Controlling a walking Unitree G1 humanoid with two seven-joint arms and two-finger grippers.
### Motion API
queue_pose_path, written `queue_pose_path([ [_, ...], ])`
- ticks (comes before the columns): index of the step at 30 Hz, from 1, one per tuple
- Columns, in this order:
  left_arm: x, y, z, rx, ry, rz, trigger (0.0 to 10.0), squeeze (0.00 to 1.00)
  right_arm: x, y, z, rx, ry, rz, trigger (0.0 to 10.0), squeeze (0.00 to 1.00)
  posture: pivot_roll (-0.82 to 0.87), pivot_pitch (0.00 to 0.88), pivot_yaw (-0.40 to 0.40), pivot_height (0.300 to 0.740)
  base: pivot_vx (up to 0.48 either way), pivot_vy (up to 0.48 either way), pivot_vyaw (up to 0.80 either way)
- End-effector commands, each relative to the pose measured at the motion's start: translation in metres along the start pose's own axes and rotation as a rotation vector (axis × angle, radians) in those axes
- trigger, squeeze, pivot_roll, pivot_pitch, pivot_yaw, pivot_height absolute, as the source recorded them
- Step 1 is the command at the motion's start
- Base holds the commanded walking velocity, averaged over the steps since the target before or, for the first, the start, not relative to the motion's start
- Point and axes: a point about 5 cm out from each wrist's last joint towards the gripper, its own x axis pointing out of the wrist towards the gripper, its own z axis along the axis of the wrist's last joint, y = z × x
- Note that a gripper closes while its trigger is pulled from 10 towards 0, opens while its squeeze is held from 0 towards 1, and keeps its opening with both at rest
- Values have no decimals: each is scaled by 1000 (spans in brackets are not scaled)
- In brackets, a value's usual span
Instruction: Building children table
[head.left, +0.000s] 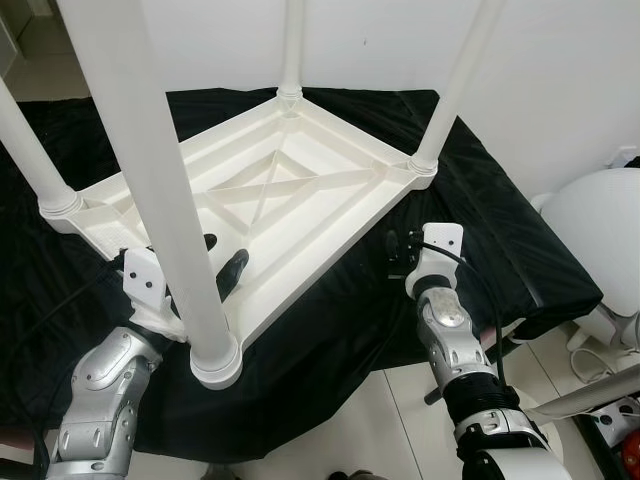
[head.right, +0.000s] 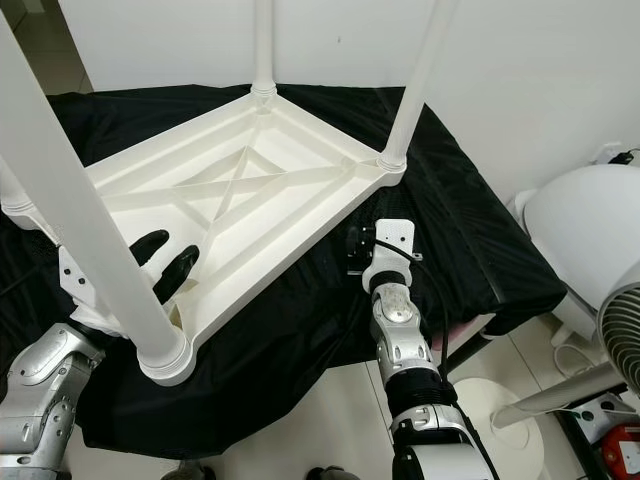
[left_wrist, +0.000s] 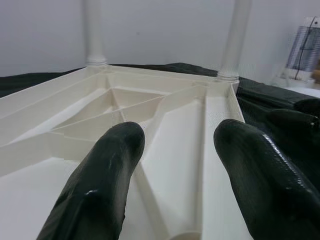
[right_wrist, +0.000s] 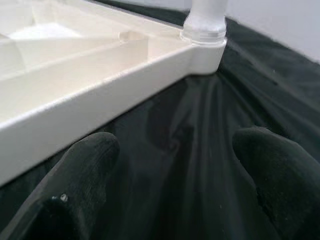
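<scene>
Two head cameras look forward and steeply down from above onto an upturned white table (head.left: 270, 200) lying on a black cloth (head.left: 470, 210). Both share nearly the same scene, the right eye shifted slightly sideways. The left wrist camera sits low and very close, looking along the left tool (left_wrist: 175, 170) across the table's ribbed underside toward two far legs. The right wrist camera, equally close, looks along the right tool (right_wrist: 175, 175) over the cloth at one table corner.
</scene>
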Motion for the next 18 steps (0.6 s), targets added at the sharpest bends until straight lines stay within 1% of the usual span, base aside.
queue_pose_path([
  [1,-2,-17,1,-21,3,-223,10000,0,2,0,-4,7,24,-2,10000,0,99,83,-16,740,0,0,0],
  [7,-5,-26,8,-34,-2,-264,10000,0,10,3,-4,11,46,36,10000,0,113,87,-23,740,0,0,0],
  [12,-8,-29,12,-22,-2,-285,10000,0,18,10,-2,21,62,124,10000,0,130,92,-35,740,0,0,0],
  [13,-8,-29,12,-22,-2,-285,10000,0,18,10,-2,21,62,124,10000,0,130,92,-35,740,0,0,0],
  [16,-9,-31,16,-14,-10,-282,10000,0,23,16,-1,-2,89,195,10000,0,145,98,-47,740,0,0,0],
  [18,-9,-32,17,-15,-12,-281,10000,0,23,16,-1,-10,89,205,10000,0,146,99,-48,740,0,0,0],
])
